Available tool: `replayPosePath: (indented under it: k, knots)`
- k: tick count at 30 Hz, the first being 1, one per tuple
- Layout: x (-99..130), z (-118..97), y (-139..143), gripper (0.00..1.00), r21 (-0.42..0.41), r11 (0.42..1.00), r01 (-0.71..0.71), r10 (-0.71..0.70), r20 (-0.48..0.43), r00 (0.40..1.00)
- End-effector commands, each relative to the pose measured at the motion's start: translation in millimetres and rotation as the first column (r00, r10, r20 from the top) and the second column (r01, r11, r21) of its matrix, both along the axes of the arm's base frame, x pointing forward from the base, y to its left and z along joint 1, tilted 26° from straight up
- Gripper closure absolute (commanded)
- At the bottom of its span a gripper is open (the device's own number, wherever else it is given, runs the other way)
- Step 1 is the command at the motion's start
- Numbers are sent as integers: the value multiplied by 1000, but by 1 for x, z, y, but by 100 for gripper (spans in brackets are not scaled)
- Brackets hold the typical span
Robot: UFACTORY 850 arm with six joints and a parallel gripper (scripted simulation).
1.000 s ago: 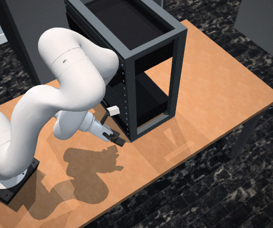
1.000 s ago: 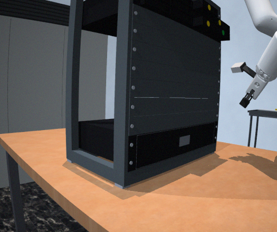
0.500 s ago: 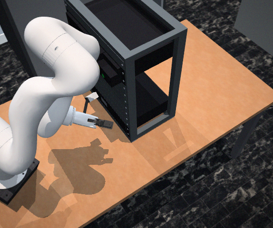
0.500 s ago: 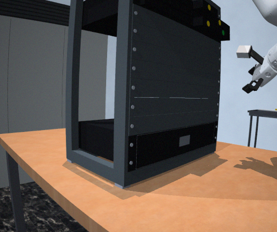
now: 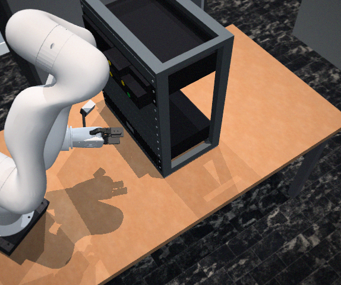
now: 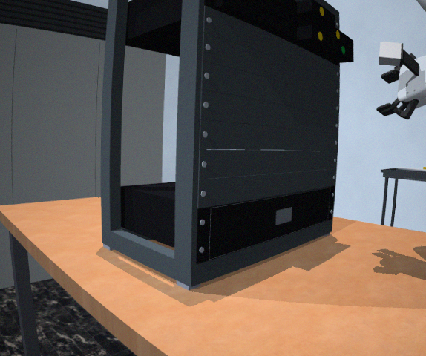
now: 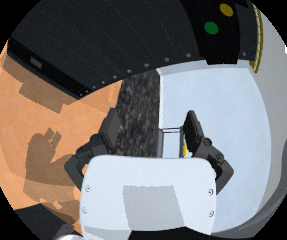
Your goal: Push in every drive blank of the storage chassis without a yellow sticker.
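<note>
- Leftmost, the white arm reaches over the bench.
- Next, its hand hovers fully spread, gripping nothing, near the rack front but apart.
- Rightward, the green-stickered blank juts from the upper chassis beside yellow-stickered blanks.

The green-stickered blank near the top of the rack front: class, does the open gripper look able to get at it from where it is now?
Probably yes. The gripper is open, holds nothing, and faces the rack front with only air between. The green-stickered blank juts out higher up, so the arm must rise first.
</note>
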State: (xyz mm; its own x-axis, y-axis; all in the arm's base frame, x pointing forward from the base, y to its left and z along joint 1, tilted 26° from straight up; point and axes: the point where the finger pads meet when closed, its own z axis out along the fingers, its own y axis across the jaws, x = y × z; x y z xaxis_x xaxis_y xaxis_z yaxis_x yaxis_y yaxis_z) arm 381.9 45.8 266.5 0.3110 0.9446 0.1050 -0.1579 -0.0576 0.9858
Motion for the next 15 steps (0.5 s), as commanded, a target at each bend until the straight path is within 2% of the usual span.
replayPosePath:
  k: [1, 6, 8, 15]
  knots:
    - [-20, 16, 37, 0, -138, 986, -93, 93, -3, 996]
    - [-32, 28, 64, 0, -241, 956, -166, 167, -17, 986]
    - [-32, 28, 64, 0, -241, 956, -166, 167, -17, 986]
    - [-48, 43, 97, 0, -366, 895, -254, 257, -43, 966]
